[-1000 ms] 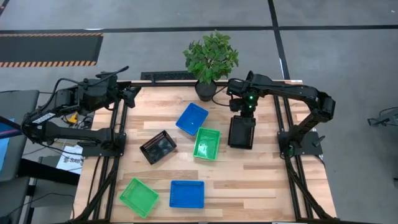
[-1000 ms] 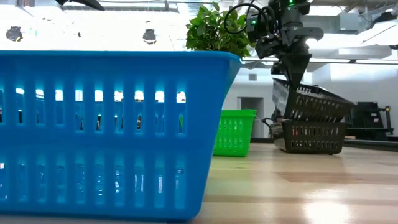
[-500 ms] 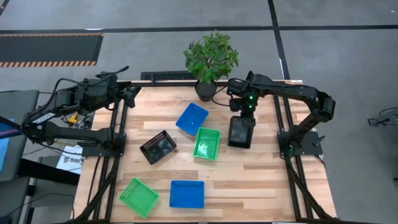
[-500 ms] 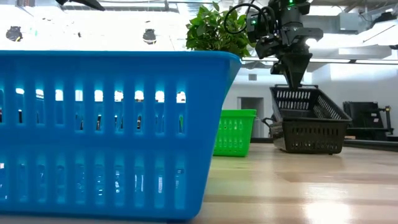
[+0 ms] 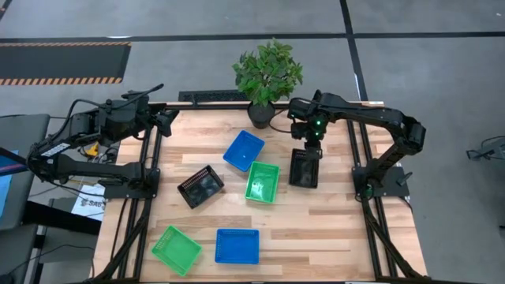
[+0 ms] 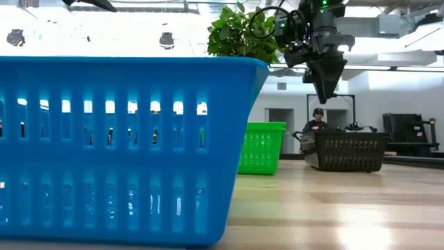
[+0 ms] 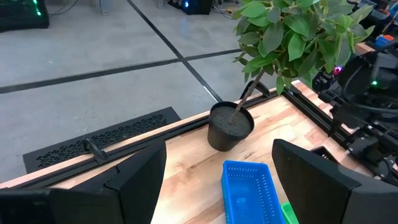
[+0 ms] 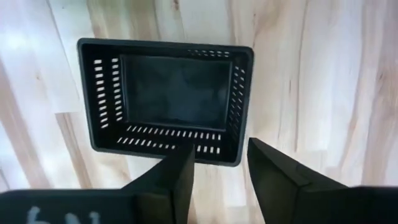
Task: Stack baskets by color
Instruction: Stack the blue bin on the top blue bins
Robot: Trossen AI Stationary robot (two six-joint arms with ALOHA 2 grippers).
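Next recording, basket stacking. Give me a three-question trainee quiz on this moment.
1. True or false: the right gripper hangs open above the black basket, gripping nothing.
2. The potted plant stands: A inside a blue tray; B at the edge of the table; C on the floor.
3. What colour is the basket nearest the low camera?

Key: 1 true; 2 B; 3 blue. For reference, the left gripper waits open by a table corner.
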